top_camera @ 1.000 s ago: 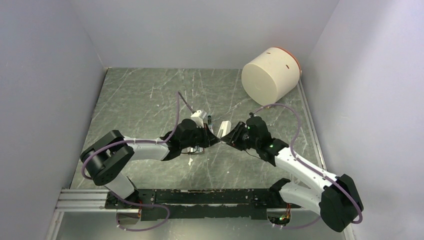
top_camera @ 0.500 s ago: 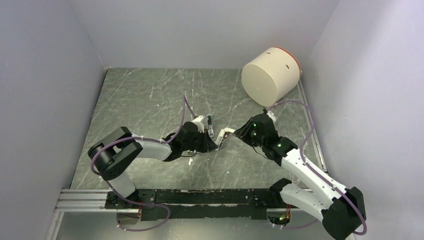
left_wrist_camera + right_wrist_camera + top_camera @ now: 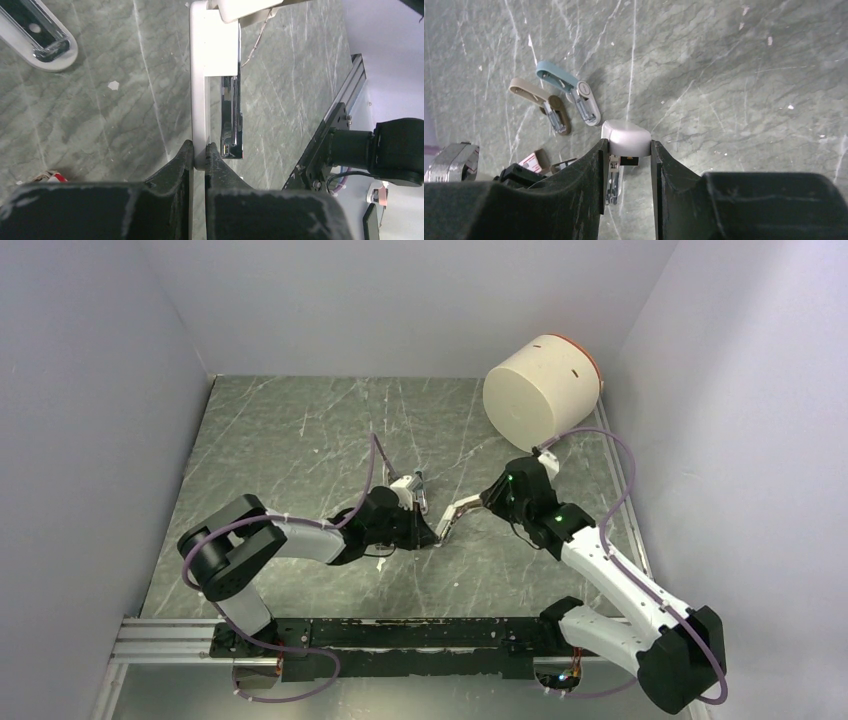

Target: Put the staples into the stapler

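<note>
The white stapler [image 3: 455, 513] lies between my two grippers at mid-table. My left gripper [image 3: 200, 151] is shut on the thin end of its white base [image 3: 199, 100], with the silvery magazine [image 3: 231, 117] open beside it. My right gripper [image 3: 627, 150] is shut on the stapler's rounded white top [image 3: 626, 139] and holds it raised away from the base. A little red-and-white box [image 3: 535, 161] lies open at the left, and a greyish piece [image 3: 563, 163] beside it may be the staples. It is partly hidden by my finger.
A teal stapler [image 3: 569, 90] and a tan one [image 3: 541, 102] lie side by side beyond the white stapler. One of them shows in the left wrist view [image 3: 40, 35]. A cream cylinder [image 3: 540, 390] with an orange rim lies at the back right. Walls close three sides.
My right gripper has moved back and to the right with the stapler's top, swinging it away from the base. My left gripper has moved slightly down and stays clamped on the base.
</note>
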`<state>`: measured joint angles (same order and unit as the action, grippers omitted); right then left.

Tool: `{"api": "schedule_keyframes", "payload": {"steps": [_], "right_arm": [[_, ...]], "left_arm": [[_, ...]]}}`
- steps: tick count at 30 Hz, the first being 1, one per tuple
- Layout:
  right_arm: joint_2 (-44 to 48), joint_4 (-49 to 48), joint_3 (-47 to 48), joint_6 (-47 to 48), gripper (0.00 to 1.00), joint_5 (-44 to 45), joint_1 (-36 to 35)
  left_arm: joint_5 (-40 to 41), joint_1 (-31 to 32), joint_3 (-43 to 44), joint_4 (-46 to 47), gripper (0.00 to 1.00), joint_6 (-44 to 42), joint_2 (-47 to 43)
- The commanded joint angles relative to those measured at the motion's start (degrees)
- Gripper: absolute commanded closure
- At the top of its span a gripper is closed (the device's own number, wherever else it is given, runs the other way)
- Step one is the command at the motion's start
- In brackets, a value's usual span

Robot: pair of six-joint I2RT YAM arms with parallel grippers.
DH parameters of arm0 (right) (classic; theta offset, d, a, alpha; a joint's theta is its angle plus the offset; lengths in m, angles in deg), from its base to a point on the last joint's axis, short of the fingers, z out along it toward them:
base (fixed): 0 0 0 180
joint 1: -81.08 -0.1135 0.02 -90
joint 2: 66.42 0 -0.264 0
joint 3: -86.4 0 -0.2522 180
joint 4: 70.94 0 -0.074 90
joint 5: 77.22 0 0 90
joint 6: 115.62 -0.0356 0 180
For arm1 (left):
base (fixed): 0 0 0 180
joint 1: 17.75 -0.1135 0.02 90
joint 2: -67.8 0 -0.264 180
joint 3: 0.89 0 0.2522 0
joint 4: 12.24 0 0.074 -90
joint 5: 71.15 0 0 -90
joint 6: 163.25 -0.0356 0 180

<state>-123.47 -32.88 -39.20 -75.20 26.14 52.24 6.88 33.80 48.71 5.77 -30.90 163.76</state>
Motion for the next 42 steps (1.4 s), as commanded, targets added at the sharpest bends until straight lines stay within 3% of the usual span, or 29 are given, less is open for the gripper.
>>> {"api": "schedule_keyframes", "payload": {"steps": [1, 12, 24, 42], "right_arm": [[0.1, -0.4, -0.8, 2.2, 0.74, 6.6, 1.6], [-3.3, -2.3, -4.4, 1.7, 0.72, 5.0, 2.4], [-3.5, -2.0, -6.8, 1.0, 0.65, -2.3, 2.4], [-2.8, -7.0, -9.0, 2.3, 0.50, -11.4, 2.4]], "left_arm": [[-3.0, 1.5, -0.2, 0.5, 0.95, -3.0, 0.6], [-6.5, 2.8, -0.7, 3.3, 0.95, 2.6, 4.0], [-6.9, 2.7, 1.1, 0.2, 0.95, 13.3, 6.5], [-4.4, 2.6, 3.8, -4.2, 0.95, 16.0, 6.9]]}}
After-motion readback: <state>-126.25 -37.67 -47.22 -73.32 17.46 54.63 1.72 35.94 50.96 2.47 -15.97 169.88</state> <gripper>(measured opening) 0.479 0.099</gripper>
